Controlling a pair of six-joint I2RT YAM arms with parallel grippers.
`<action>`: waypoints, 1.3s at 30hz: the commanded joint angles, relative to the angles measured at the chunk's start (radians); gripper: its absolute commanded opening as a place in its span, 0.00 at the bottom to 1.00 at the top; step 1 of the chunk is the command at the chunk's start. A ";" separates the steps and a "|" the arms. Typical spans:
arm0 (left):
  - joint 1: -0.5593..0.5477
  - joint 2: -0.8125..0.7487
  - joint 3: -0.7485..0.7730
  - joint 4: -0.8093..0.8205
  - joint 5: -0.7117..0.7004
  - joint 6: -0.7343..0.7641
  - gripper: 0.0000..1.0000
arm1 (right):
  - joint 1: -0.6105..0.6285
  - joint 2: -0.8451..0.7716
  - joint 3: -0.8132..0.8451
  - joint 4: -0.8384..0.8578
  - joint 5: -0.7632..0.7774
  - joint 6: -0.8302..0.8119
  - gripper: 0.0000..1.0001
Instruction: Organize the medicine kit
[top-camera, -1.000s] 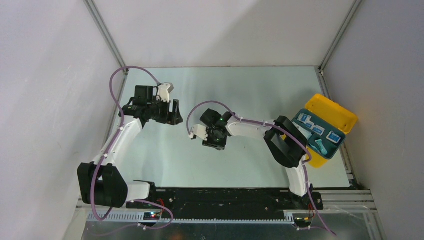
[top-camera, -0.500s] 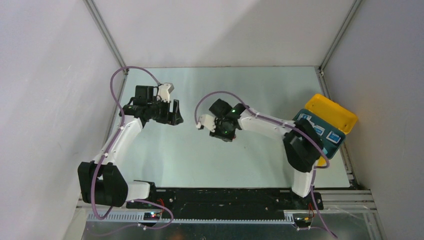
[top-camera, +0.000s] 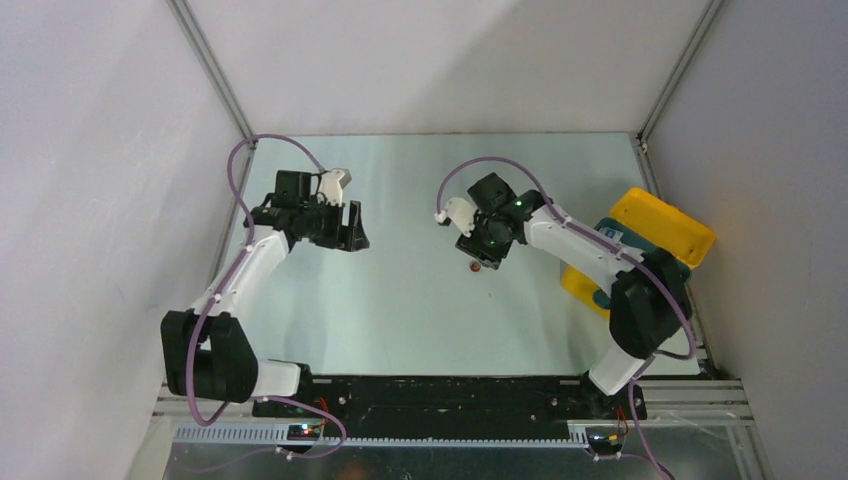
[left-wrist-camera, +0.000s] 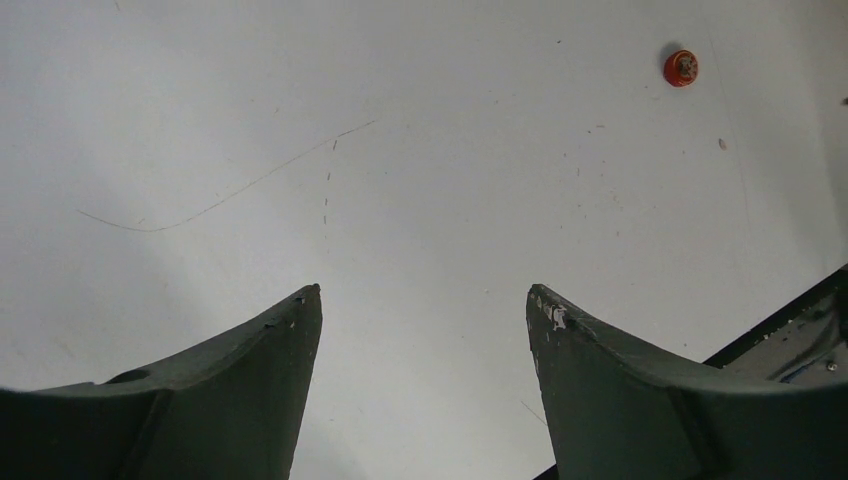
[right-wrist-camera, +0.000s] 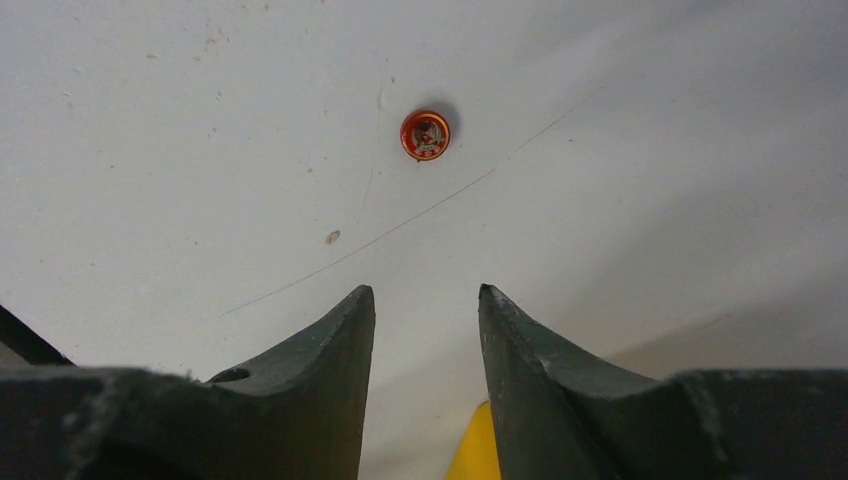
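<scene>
Left claw (top-camera: 345, 228) stands wide apart and empty above the table (top-camera: 400, 310); right claw (top-camera: 481, 252) hangs over a small red disc (top-camera: 477, 267); the medicine kit (top-camera: 668, 228), yellow and open, sits at the table's right edge, partly behind the right arm, its teal tray (top-camera: 634, 244) holding a white-and-blue packet (top-camera: 612, 231), print unreadable. Left wrist: fingers (left-wrist-camera: 270, 350) spread on nothing; disc far off, top right. Right wrist: right claw narrowly parted, gripping nothing; disc just ahead, its lid bearing a printed picture, no legible letters.

Top camera overlooks the whole table (top-camera: 400, 300); both close wrist views share a red cap (right-wrist-camera: 425, 134).
</scene>
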 joint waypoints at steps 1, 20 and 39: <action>0.004 -0.006 0.041 0.009 0.032 -0.016 0.80 | 0.008 0.116 0.006 0.079 0.041 0.022 0.53; 0.005 -0.006 0.036 0.005 0.023 -0.001 0.80 | 0.028 0.356 0.155 0.075 0.022 0.042 0.52; 0.005 -0.016 0.032 0.004 0.022 0.000 0.80 | 0.018 0.415 0.199 0.009 0.002 0.059 0.43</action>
